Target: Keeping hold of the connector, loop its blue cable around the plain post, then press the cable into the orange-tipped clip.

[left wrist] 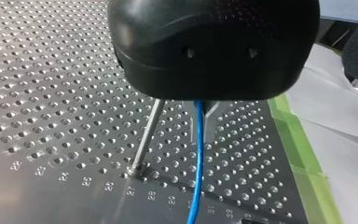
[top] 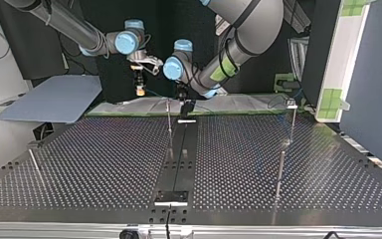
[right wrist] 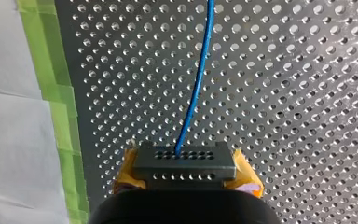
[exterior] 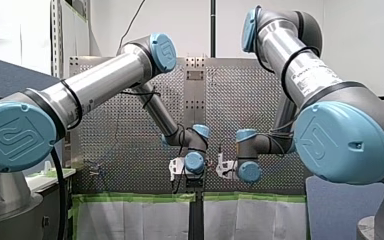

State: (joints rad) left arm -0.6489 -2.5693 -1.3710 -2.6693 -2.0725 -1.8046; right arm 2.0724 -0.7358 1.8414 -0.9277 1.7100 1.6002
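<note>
One connector (right wrist: 184, 161) is clamped between the yellow pads of my right claw (right wrist: 185, 171), and its blue cable (right wrist: 196, 84) is led straight ahead. At my left claw (left wrist: 204, 122), whose state cannot be told, the cable passes just beside the plain post (left wrist: 147, 135). Numbers 21 to 29 are engraved on the worktop (left wrist: 37, 70), with 27 at the post's foot.

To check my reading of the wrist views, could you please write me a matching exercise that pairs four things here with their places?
Things: 1 connector; 2 blue cable; 3 plain post; 4 green tape.
Places: A stands on the perforated table; B runs out of the connector's face; C lines the table's edge; D clamped in my right gripper's yellow-padded jaws.
Pairs: 1-D, 2-B, 3-A, 4-C.
</note>
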